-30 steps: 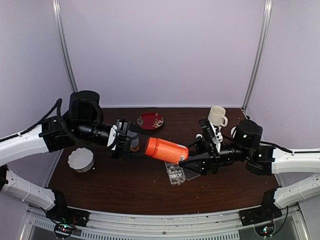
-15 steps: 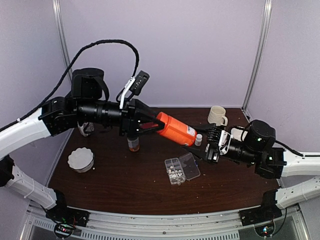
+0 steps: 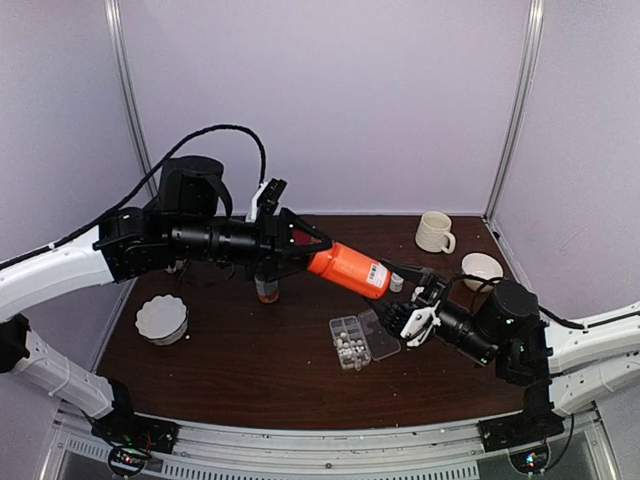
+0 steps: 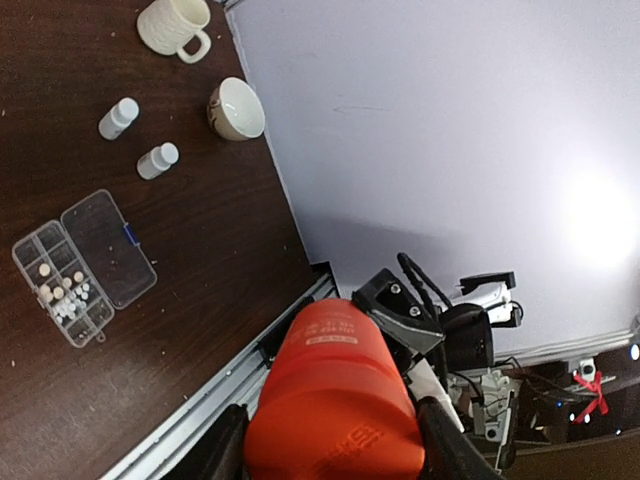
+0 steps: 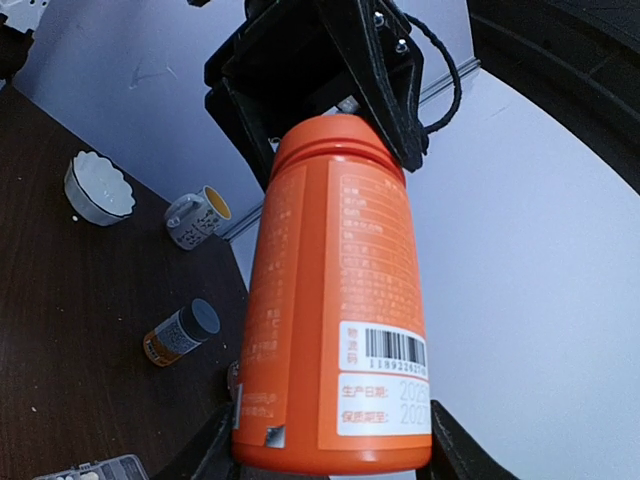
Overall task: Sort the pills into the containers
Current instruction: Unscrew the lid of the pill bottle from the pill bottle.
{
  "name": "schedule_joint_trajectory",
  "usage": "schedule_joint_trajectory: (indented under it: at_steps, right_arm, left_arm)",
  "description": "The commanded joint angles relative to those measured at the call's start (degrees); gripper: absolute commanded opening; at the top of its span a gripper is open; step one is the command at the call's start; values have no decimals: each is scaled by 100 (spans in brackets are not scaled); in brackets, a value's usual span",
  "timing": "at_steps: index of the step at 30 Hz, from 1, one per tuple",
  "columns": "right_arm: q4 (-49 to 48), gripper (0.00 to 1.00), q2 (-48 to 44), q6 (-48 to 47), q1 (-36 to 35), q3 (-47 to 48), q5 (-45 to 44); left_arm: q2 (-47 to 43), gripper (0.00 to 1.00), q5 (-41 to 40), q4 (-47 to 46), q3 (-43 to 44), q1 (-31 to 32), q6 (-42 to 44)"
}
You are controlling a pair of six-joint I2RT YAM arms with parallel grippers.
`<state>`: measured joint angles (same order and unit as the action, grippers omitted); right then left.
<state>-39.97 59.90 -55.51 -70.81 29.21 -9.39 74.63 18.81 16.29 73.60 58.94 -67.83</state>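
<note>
Pale lilac walls (image 3: 330,100) close in a dark brown wooden table (image 3: 250,350); slim metal posts (image 3: 128,100) mark the back corners; a grey rail (image 3: 330,440) edges the near side.

1. Top view hangs high at the near edge, looking down and forward across the whole surface (image 3: 250,365).
2. Left wrist view stares along its own orange bottle (image 4: 335,400), surface far below.
3. Right wrist view sits close, facing that bottle's label.
4. All three share the bottle; top and left wrist share the organizer box (image 4: 110,250).
</note>
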Motion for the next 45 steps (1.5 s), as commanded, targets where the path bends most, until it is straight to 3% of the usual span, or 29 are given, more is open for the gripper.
schedule_joint_trajectory:
  at_steps: [1,7,10,16,20,22,25,26,29,38,43,45]
  right_arm:
    - [-1006,0,153,-660,-169,-244,-292]
    - [-1536,0,292,-1250,-238,-551,-491]
    - [-1915,0,342,-1216,-241,-686,-532]
    - [-749,0,12,-298,-221,-423,-63]
    - [-1384,0,160,-480,-214,-651,-223]
    - [-1234,0,91,-341,-222,-629,-150]
    - [-575,0,-89,203,-172,-449,163]
    - [-472,0,-118,352,-169,-397,245]
    - [-413,0,-165,635,-124,-373,464]
    - [-67,0,-315,1399,55,-335,899]
    - [171,0,-546,2165,251,-314,1367]
    - [206,0,-648,2555,357,-353,1610]
  left_arm:
    - [-116,0,-4,-597,89,173,-1274]
    - [-314,0,2,-935,-504,160,-2238]
    - [-292,0,46,-843,-507,162,-2217]
    - [-202,0,38,-672,-236,160,-1932]
    - [-202,0,111,-1045,-510,156,-2278]
    - [-199,0,46,-919,-413,161,-2121]
    - [-127,15,66,-643,-94,162,-1707]
    - [-92,29,90,-589,-20,162,-1623]
    - [-43,94,52,-240,183,162,-1447]
    - [-70,97,-80,89,436,109,-940]
    - [-234,98,-629,1109,795,-51,304]
    - [-391,98,-817,1259,777,-189,1205]
